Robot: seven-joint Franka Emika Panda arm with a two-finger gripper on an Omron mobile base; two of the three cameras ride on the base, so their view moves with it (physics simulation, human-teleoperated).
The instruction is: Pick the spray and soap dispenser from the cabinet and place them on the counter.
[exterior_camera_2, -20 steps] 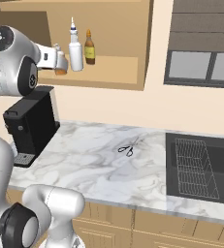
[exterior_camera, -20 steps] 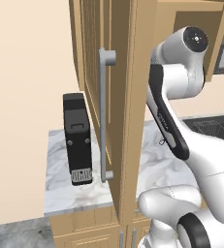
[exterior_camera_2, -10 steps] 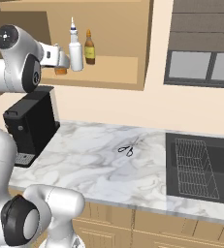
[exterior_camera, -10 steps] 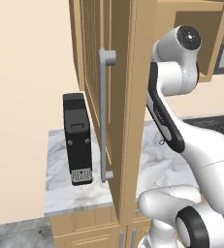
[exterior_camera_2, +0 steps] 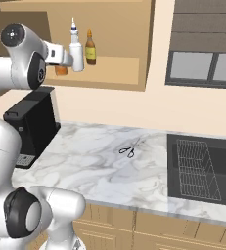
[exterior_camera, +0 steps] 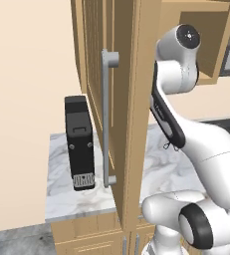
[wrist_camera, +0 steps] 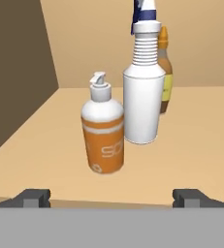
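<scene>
glossy white rounded arm (exterior_camera: 206,149) with dark joint caps (black strip along one link).

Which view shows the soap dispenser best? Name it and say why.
The hand view: the soap dispenser stands whole and close, beside the spray. The right base view shows just an orange sliver behind the arm. In the left base view the cabinet door blocks it.

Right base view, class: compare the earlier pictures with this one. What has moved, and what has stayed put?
The arm has shifted slightly right, its open claw still up at the cabinet shelf, close to the soap dispenser and spray. It holds nothing. Both bottles, the scissors and the coffee machine stayed where they were.
</scene>
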